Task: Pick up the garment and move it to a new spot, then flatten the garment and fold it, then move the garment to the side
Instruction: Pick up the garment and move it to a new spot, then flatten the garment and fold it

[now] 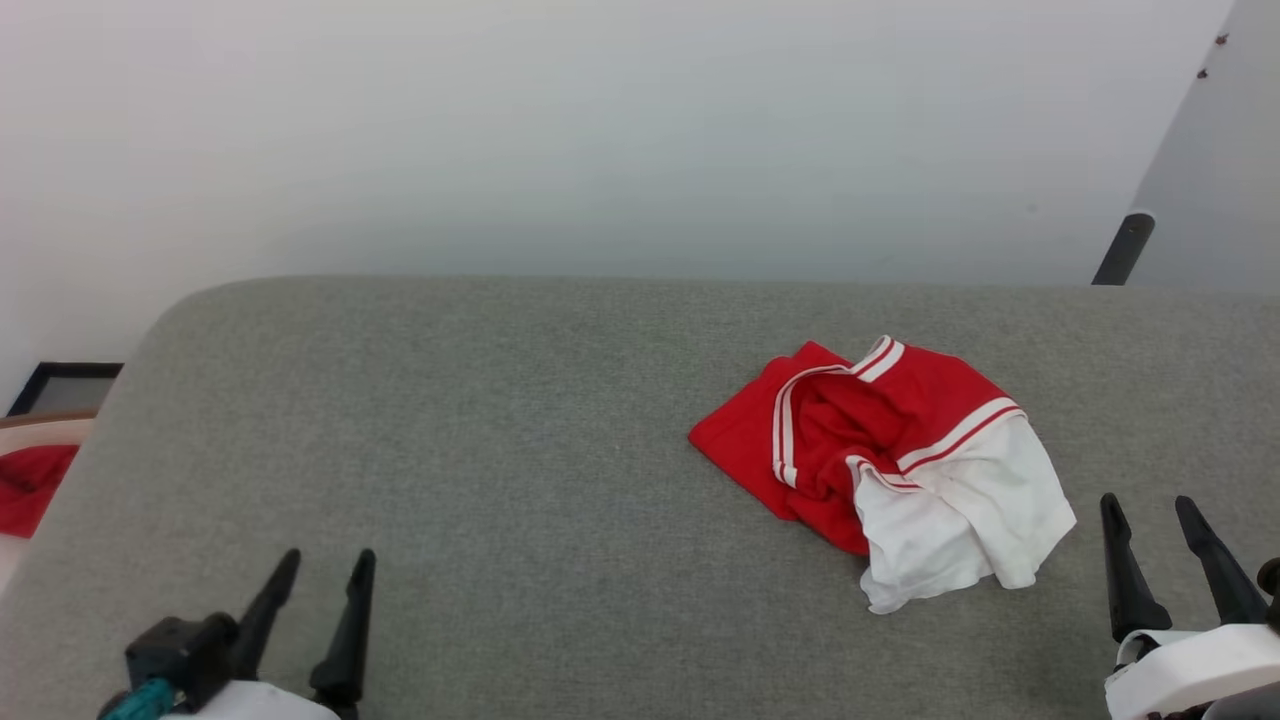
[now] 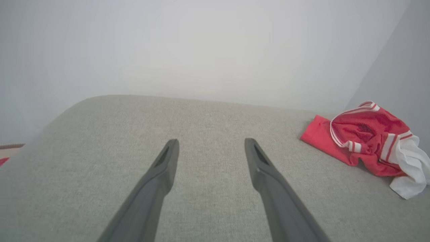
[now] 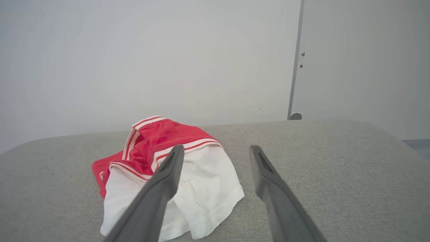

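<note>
garment (image 1: pixel 880 450) crumpled, no writing legible

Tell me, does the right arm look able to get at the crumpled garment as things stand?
Probably yes. The right gripper stands open near the garment, whose white part lies nearest it, and only bare grey padded surface lies between them; nothing blocks the way.

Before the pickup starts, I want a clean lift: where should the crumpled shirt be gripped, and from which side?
Likely pinch the white sleeve of the garment, from the near right with the right hand: it bulges in loose folds at the edge closest to that open hand.
</note>
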